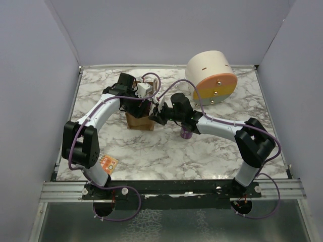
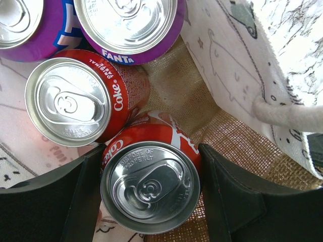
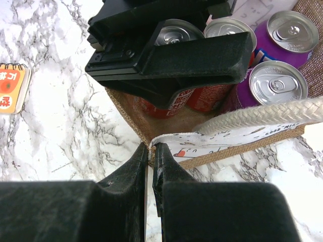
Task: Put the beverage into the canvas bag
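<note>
Inside the canvas bag (image 2: 237, 136) stand two purple cans (image 2: 131, 30), one lettered FANTA, a Coke Original Taste can (image 2: 75, 101), and a second Coke can (image 2: 149, 186), its lid stamped "dispose of properly", clamped by the left gripper (image 2: 150, 194). The right gripper (image 3: 150, 151) pinches the bag's printed rim, and a loose purple can (image 1: 186, 133) stands on the table (image 1: 151, 156) under that arm.

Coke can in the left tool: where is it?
Left wrist view, bottom centre: the Coke can sits inside the bag, next to a second Coke can.

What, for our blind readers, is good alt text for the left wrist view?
The left gripper clasps a red Coke can upright inside the canvas bag, beside a second Coke can and two purple cans. A cream rope handle shows at right.
</note>
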`<state>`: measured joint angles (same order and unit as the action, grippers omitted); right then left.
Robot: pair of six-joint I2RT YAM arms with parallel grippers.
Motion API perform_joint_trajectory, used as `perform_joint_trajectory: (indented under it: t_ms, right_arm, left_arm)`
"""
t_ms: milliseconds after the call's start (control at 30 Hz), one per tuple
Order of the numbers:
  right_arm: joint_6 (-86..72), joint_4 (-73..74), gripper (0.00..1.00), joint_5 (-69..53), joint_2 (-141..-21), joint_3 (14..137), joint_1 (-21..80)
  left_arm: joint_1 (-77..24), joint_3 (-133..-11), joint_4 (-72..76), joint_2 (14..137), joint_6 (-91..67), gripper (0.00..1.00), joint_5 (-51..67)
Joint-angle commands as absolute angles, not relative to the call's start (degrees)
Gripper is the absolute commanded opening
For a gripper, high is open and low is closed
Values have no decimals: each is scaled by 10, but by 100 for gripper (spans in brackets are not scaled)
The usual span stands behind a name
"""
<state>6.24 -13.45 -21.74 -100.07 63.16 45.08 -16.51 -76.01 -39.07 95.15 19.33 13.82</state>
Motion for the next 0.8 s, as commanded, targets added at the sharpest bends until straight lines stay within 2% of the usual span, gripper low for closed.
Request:
perform_joint_trajectory:
  t_ms: [0, 767]
  right_arm:
    - [66, -133, 1, -232, -990, 645, 454]
    - [71, -129, 1, -233, -992, 648, 454]
  left_arm:
    - [-159, -757, -437, 969, 188, 53, 113]
    - [-159, -768, -460, 994, 195, 75, 107]
